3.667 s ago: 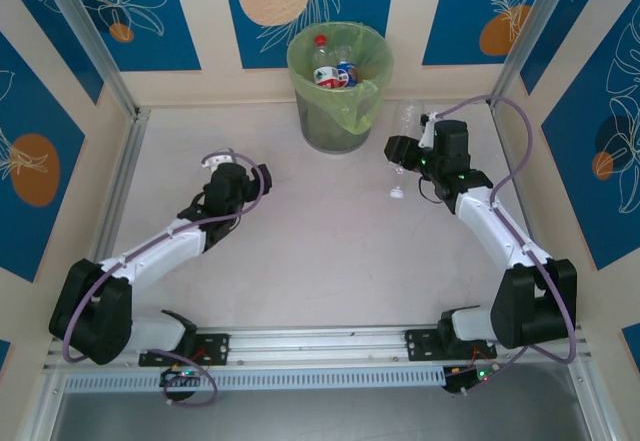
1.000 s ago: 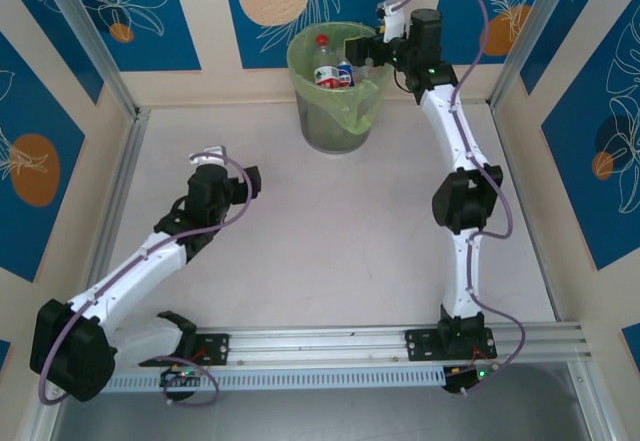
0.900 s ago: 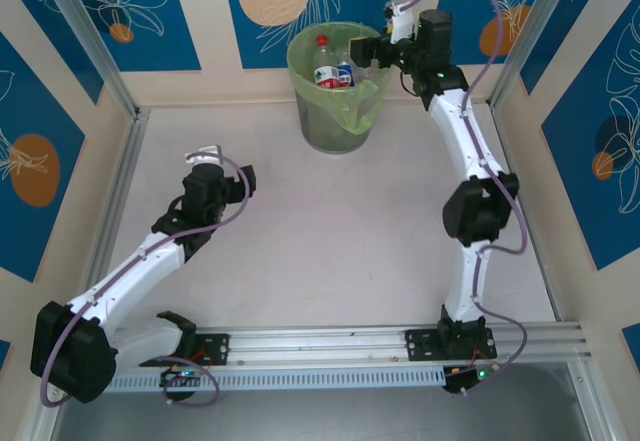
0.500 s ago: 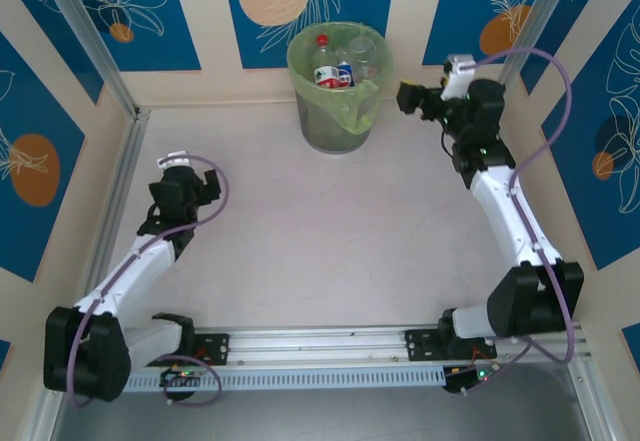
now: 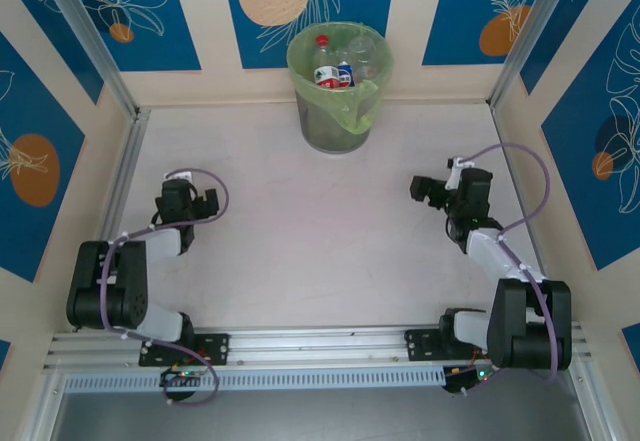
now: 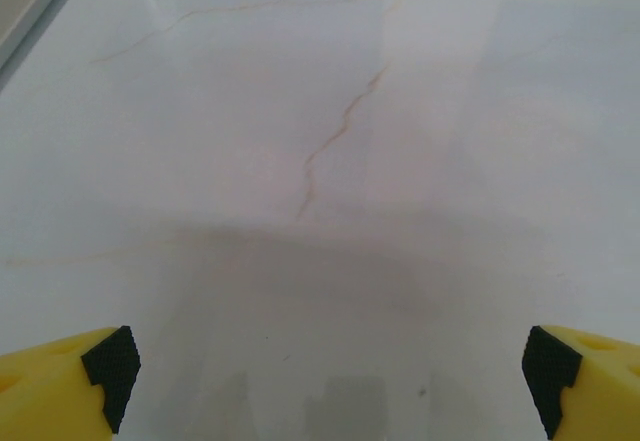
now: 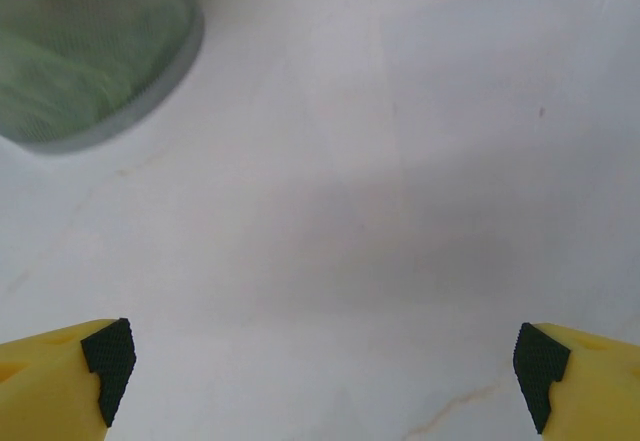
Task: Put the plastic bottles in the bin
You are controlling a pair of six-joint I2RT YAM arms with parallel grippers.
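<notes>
The bin [image 5: 340,111] is a round grey one lined with a light-green bag, standing at the far middle of the table. Several plastic bottles [image 5: 335,66] lie inside it; one has a red cap and some have red and blue labels. My left gripper [image 5: 205,204] is low over the table at the left, open with nothing in it; its fingers [image 6: 110,371] stand wide over bare tabletop. My right gripper [image 5: 420,189] is at the right, well short of the bin, and is also open and empty [image 7: 322,371]. The bin's base [image 7: 90,51] shows at the upper left of the right wrist view.
The white marbled tabletop [image 5: 310,231] is walled in by blue patterned panels on the left, right and back. A metal rail [image 5: 320,341] with both arm bases runs along the near edge. Both arms are folded back close to their bases.
The right gripper has pulled away from the bin's rim and come down and back to the right side. The left arm has drawn back to the left and folded.
</notes>
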